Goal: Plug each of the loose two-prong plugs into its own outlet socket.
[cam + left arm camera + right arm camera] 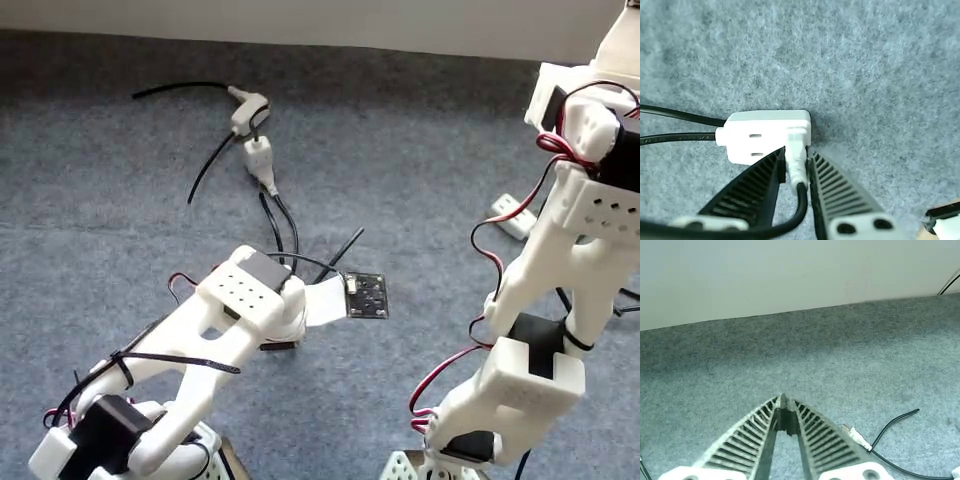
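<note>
2 arms (200,340) (545,270), 3 plugs (248,108) (796,160), 3 outlet sockets (260,155) (512,215) (760,135).

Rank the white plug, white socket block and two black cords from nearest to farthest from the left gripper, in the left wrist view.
1. white plug: held in the left gripper, between its fingers.
2. white socket block: just beyond the fingertips, touching the plug.
3. two black cords: leaving the block's end away from the gripper.

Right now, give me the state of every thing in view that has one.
left gripper: shut on the white plug.
white plug: gripped, pushed up against the outlet socket, no prongs showing.
outlet socket: flat on the carpet, two slots open.
right gripper: shut, empty.
far plug: end to end with far socket; seating unclear.
</note>
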Motion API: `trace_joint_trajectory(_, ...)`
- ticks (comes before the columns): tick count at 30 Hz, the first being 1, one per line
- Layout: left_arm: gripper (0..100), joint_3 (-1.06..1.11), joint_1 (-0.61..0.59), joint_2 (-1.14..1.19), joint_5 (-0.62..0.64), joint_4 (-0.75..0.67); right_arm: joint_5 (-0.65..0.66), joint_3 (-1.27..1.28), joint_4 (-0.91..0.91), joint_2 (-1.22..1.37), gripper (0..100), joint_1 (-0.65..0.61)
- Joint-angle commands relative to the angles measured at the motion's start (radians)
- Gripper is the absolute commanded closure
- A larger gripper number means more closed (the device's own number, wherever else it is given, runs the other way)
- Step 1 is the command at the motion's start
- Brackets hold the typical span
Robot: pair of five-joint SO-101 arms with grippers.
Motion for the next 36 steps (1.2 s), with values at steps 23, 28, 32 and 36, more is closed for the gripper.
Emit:
trace_joint_trajectory(23, 76, -1.300, -0.077, -0.001, 0.129, 0.364, -0.009, -0.044, 0.007, -0.005, 98.9, 0.004)
trace_joint_trajectory(28, 76, -1.664, -0.272, -0.001, 0.190, 0.494, -0.014, -0.044, 0.007, -0.004, 96.4, 0.002)
trace_joint_trajectory(32, 76, -1.868, -0.544, -0.001, 0.410, 0.577, -0.015, -0.044, 0.016, -0.007, 91.0, -0.016)
trace_joint_trajectory(36, 76, -1.813, -0.839, -0.002, 0.552, 0.578, -0.015, -0.042, 0.064, -0.012, 89.9, -0.082)
